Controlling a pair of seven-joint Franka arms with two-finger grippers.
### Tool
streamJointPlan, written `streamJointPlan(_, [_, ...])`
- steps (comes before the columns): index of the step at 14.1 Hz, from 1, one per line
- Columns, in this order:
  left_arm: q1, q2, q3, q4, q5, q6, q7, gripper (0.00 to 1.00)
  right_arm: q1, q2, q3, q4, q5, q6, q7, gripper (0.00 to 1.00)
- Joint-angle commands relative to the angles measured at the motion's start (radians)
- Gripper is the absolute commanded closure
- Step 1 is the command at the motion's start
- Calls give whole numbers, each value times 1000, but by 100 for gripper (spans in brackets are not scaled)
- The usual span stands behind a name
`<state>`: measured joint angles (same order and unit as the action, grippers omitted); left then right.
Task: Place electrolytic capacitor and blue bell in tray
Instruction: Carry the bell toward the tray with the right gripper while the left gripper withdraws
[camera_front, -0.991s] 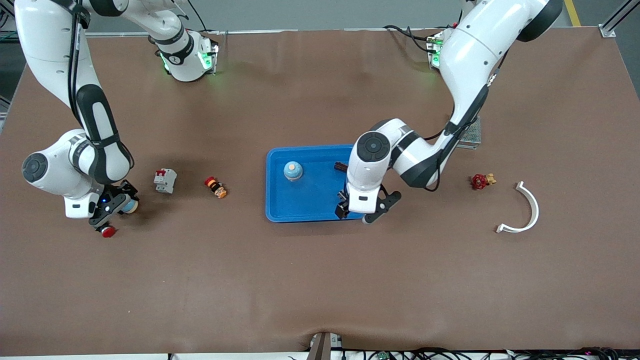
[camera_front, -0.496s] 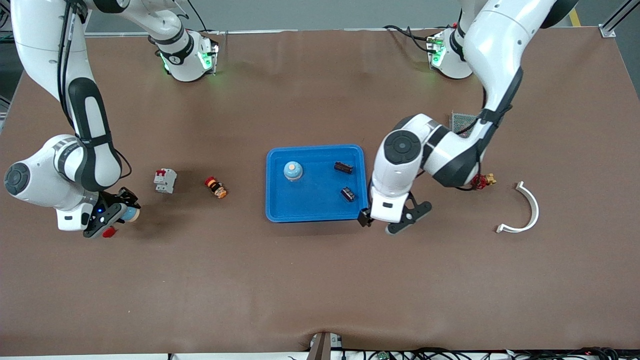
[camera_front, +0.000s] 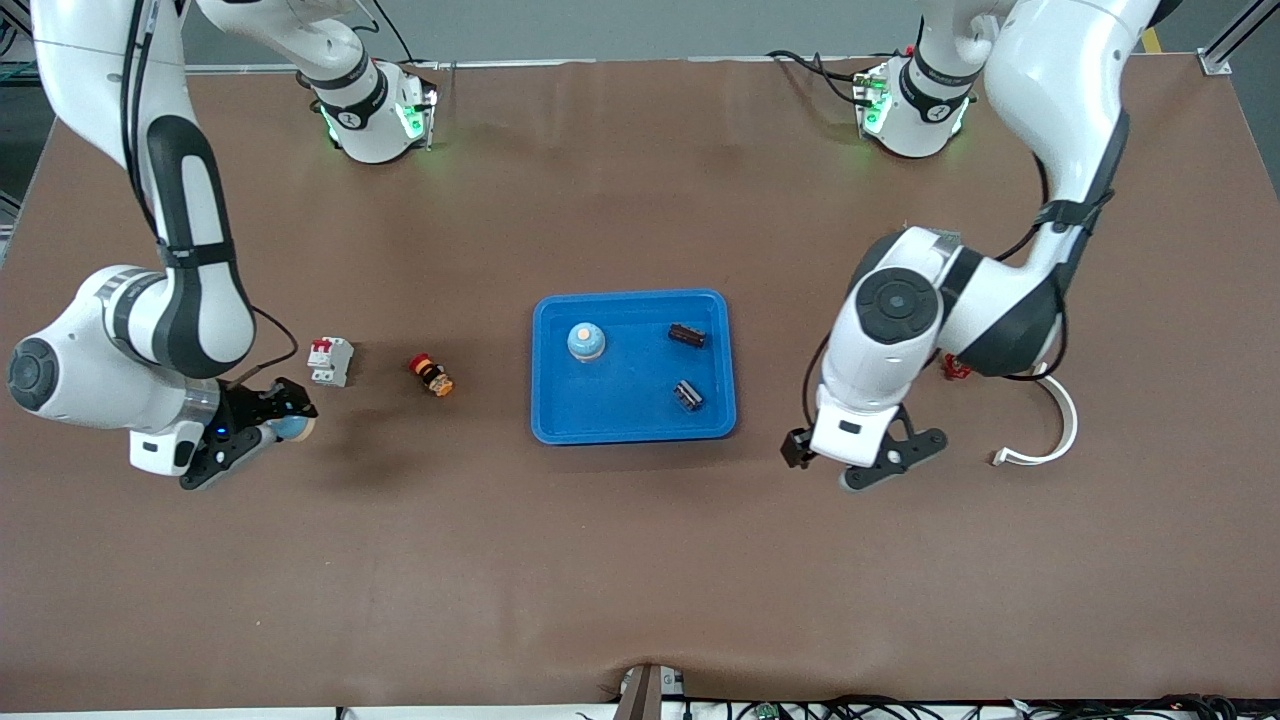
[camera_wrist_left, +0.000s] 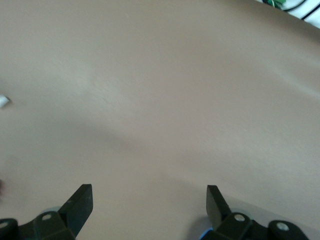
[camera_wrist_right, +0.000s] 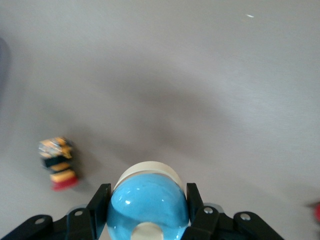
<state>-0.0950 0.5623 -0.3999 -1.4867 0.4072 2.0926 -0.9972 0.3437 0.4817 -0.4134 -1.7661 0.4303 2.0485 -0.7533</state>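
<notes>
Right tool (camera_front: 262, 430) clamps a glossy domed blue bell (camera_wrist_right: 148, 204); left tool (camera_front: 865, 462) hangs wide over the matte brown worktop (camera_front: 640, 560).

The tray (camera_front: 634, 425) sits mid-table. In it lie a bell (camera_front: 586, 341) toward the right arm's end and two capacitors: one (camera_front: 686, 335) beside the bell, the other (camera_front: 687, 395) nearer the front camera. Toward the right arm's end lie an emergency-stop button (camera_front: 431, 376), then a circuit breaker (camera_front: 330, 361). A curved bracket (camera_front: 1052, 425) lies toward the left arm's end.
</notes>
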Motion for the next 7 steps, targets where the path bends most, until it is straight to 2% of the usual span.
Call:
streamJointPlan(1, [41, -53, -5, -7, 4, -52, 110, 0, 79, -60, -5, -10, -1, -34, 203, 57])
streamJointPlan(7, [132, -133, -16, -1, -5, -135, 282, 0, 280, -92, -7, -7, -8, -47, 671, 57])
